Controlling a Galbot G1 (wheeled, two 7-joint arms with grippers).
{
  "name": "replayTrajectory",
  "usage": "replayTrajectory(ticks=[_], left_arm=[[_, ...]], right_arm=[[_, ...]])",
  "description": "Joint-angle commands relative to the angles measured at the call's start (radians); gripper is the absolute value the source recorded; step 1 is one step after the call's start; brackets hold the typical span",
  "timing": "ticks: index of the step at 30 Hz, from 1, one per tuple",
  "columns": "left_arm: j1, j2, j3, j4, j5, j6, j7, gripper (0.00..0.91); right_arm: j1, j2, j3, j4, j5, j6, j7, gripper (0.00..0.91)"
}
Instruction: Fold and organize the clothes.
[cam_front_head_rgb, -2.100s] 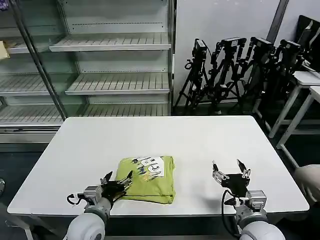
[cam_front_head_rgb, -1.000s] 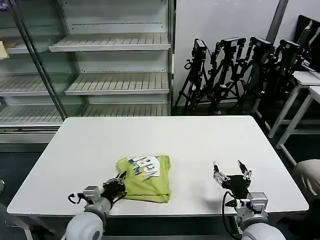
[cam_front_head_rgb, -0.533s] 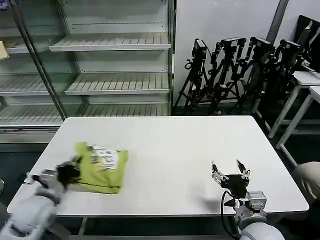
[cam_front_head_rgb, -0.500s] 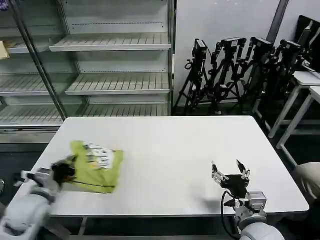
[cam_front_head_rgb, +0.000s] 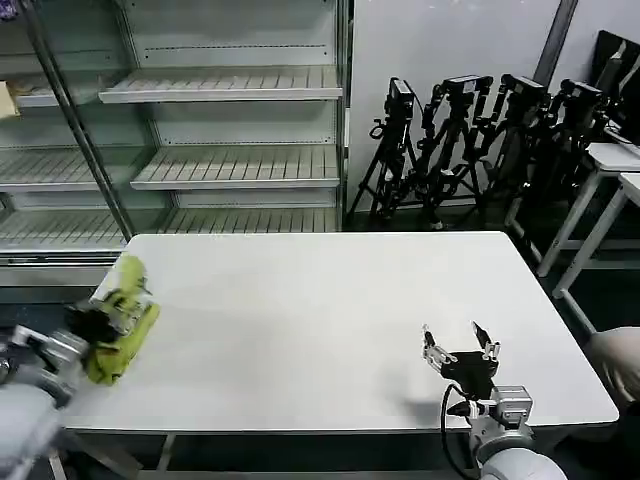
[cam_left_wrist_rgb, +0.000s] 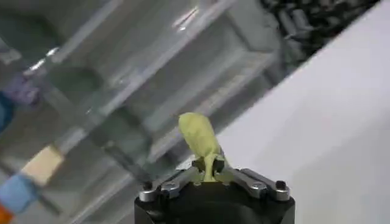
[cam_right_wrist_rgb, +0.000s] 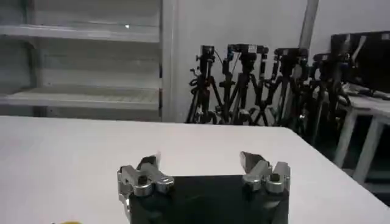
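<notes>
At the near right edge of the white worktop (cam_front_head_rgb: 330, 330) the right gripper (cam_front_head_rgb: 461, 341) is parked, pointing away from the robot, its 2 jaws spread wide with nothing between them. The right wrist view shows the same right gripper (cam_right_wrist_rgb: 201, 163) over bare worktop (cam_right_wrist_rgb: 73, 152), both fingertips well apart.

At the near left corner of the worktop, the left gripper (cam_front_head_rgb: 88, 322) is raised over the very edge, its jaws pinching the lime T-shirt (cam_front_head_rgb: 125, 315). The shirt is bunched into a folded bundle that hangs tilted from the gripper above the left edge of the worktop, one end toward the robot and the other rising toward the far side; a bit of pale print shows on its upper face. In the left wrist view the left gripper (cam_left_wrist_rgb: 210, 173) has its jaws pressed together on a small fold of the T-shirt (cam_left_wrist_rgb: 200, 143), which sticks up between them as a rounded yellow-green lobe.

Beyond the worktop stand metal shelving racks (cam_front_head_rgb: 225, 130) on the left. To the right, against a pale wall, is a cluster of black camera tripods (cam_front_head_rgb: 480, 140), and another white table (cam_front_head_rgb: 610, 170) shows at the far right edge.
</notes>
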Motion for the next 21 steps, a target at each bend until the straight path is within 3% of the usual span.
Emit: replayTrajectory(ticks=[1,4,8,11,21], left_arm=[[-0.011,-0.258,0.648,-0.232,-0.049,-0.02,-0.238,0.01],[-0.055,-0.318,0.683,-0.24,-0.275,-0.024,-0.309,0.01],[-0.136,-0.386,0.73,-0.132,-0.235,-0.07,-0.357,0.01],[-0.234,-0.447,0.74,0.012,-0.1,-0.116,-0.387,0.01],[-0.337,-0.48,0.802,0.133,-0.019,-0.138,-0.303,0.01]], right_arm=[[-0.009,0.002,0.006,0.004,-0.008,-0.004,0.001,0.907],[-0.005,-0.001,0.006,0.005,-0.013,-0.007,0.001,0.907],[0.011,-0.003,0.008,0.013,-0.01,-0.015,0.004,0.907],[0.022,-0.009,0.018,0.019,-0.005,-0.02,0.005,0.907],[0.028,-0.024,0.123,0.033,0.021,-0.018,0.001,0.907]])
